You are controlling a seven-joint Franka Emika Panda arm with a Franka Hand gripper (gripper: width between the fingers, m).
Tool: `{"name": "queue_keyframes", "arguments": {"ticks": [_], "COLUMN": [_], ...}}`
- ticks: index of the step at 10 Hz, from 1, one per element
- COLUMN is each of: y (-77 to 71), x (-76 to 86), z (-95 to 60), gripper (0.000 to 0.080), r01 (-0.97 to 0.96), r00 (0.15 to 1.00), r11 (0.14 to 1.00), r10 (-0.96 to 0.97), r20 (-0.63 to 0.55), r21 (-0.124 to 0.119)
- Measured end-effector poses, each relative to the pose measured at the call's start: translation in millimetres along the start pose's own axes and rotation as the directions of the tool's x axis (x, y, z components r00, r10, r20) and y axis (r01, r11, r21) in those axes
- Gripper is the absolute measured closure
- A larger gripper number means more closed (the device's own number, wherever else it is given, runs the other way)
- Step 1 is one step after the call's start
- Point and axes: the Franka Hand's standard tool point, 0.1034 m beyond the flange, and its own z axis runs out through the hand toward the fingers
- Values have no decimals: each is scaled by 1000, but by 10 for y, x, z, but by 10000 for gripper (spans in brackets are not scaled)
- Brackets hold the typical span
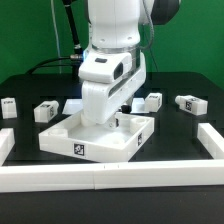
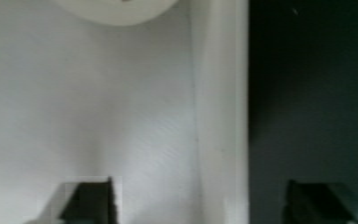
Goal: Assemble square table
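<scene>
The square table top, white with a raised rim and a tag on its front wall, lies in the middle of the black table. My gripper is lowered onto its far right part, mostly hidden by the arm. In the wrist view the top's rim runs between the two dark fingertips, with a gap on each side, so the gripper is open and straddles it. A round corner socket shows on the top's flat face. Two short white legs lie at the exterior view's left, two more at its right.
A long white border wall runs along the front and turns up at the exterior view's right. Black table surface lies just outside the rim. Cables hang behind the arm.
</scene>
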Motion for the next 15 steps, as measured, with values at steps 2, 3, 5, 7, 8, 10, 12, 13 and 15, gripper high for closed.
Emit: {"name": "queue_keyframes", "arguments": {"ticks": [2, 3, 5, 7, 8, 10, 12, 13, 15], "y": [0, 1, 8, 8, 8, 9, -16, -19, -23], "x": [0, 1, 3, 3, 3, 37, 351, 446, 416], "z": [1, -1, -9, -9, -9, -16, -57, -63, -42], "gripper": [589, 724, 732, 732, 732, 732, 732, 732, 732], "r01": [0, 0, 0, 0, 0, 16, 149, 192, 186], "r00": [1000, 1000, 1000, 1000, 1000, 1000, 989, 981, 982], "r11": [1000, 1000, 1000, 1000, 1000, 1000, 988, 980, 980], "r10": [0, 0, 0, 0, 0, -16, -149, -193, -187], "r20": [0, 0, -1, -1, -1, 1, -3, -8, -11], "r21": [0, 0, -3, -3, -3, -7, -40, -57, -64]}}
